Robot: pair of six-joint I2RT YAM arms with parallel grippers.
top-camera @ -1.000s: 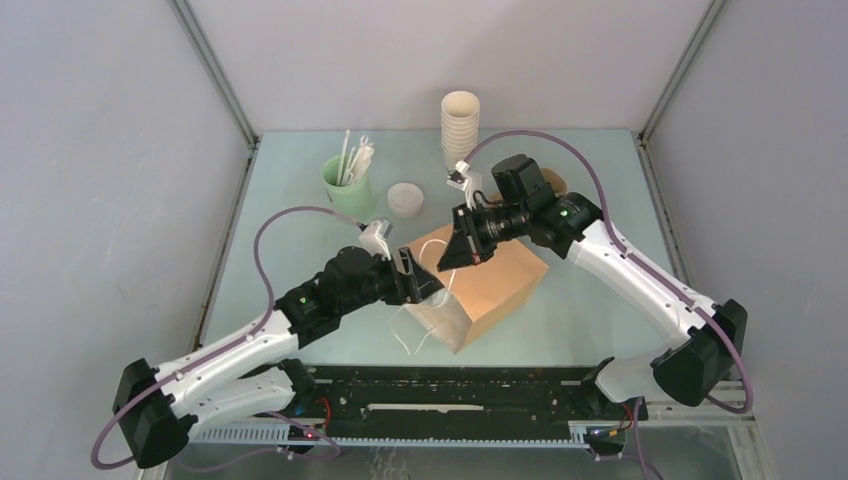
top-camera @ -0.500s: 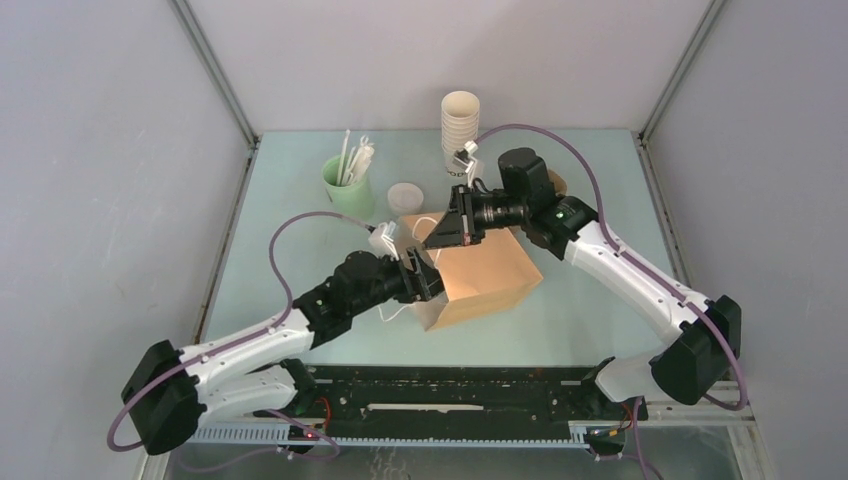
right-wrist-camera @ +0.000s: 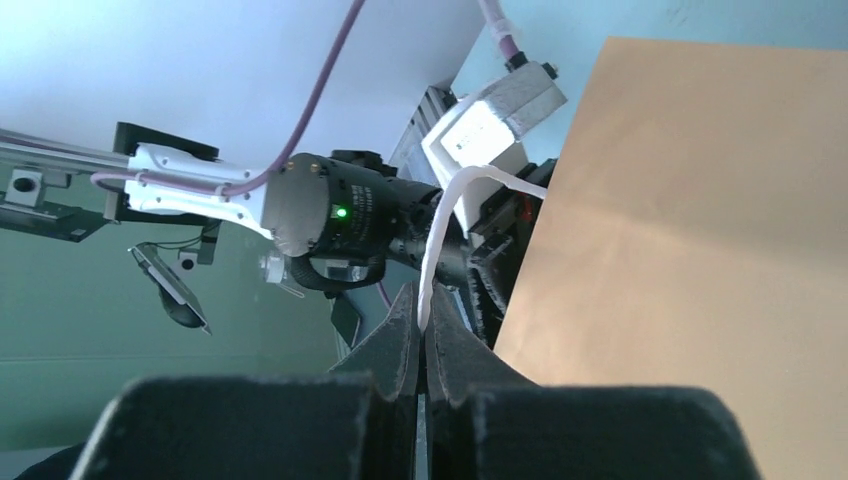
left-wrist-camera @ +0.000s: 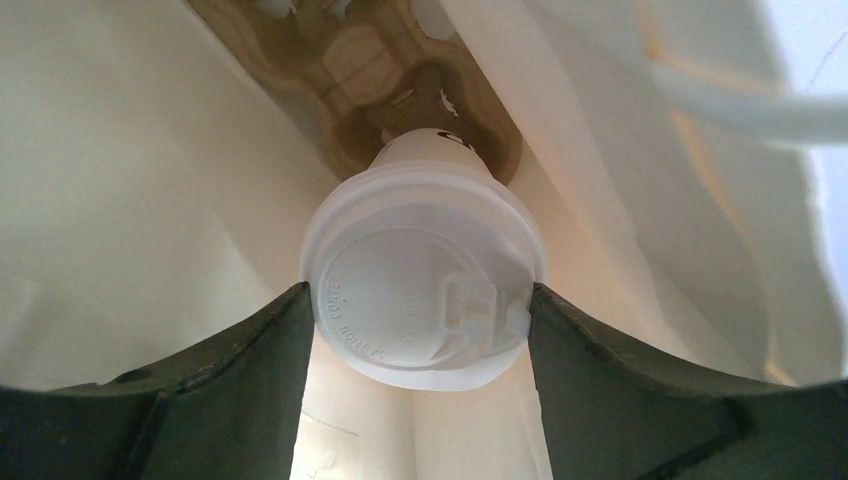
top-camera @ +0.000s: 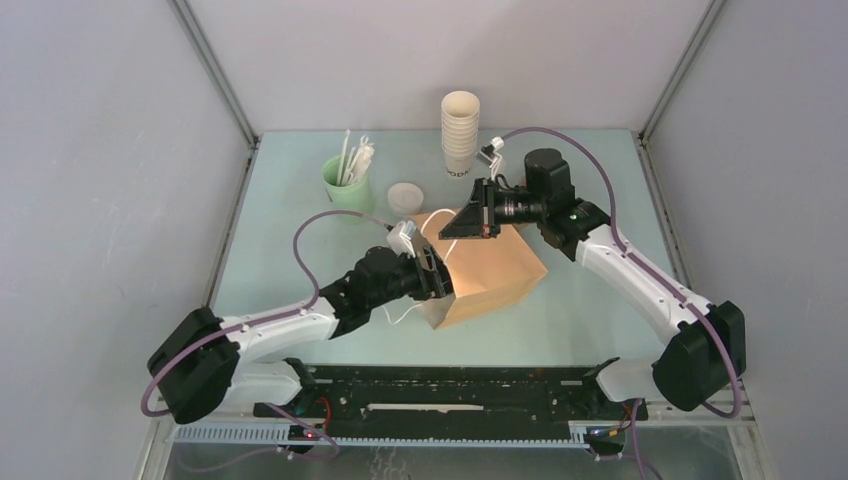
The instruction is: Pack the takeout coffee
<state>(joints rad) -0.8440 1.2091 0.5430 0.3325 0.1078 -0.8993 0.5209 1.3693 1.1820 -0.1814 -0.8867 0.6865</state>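
The takeout coffee (left-wrist-camera: pixel 425 290), a white cup with a round plastic lid, is inside the brown paper bag (top-camera: pixel 497 265). Its base points at a well of the cardboard carrier (left-wrist-camera: pixel 370 70) at the bag's bottom. My left gripper (left-wrist-camera: pixel 420 302) is shut on the cup's lid, one finger on each side. In the top view the left gripper (top-camera: pixel 438 275) reaches into the bag's mouth, and the cup is hidden there. My right gripper (right-wrist-camera: pixel 422 300) is shut on the bag's white handle (right-wrist-camera: pixel 445 215) and holds it up at the bag's far edge (top-camera: pixel 452 226).
A tall stack of lidless white cups (top-camera: pixel 460 135) stands at the back, close to the right arm. A mint-green cup with straws (top-camera: pixel 347 182) and a small pale round container (top-camera: pixel 405 198) stand at the back left. The second handle loop (top-camera: pixel 405 315) hangs near the bag's mouth.
The right gripper has pulled the handle up and toward the back, and the bag has tilted with it. The left gripper has pushed further into the bag with the coffee.
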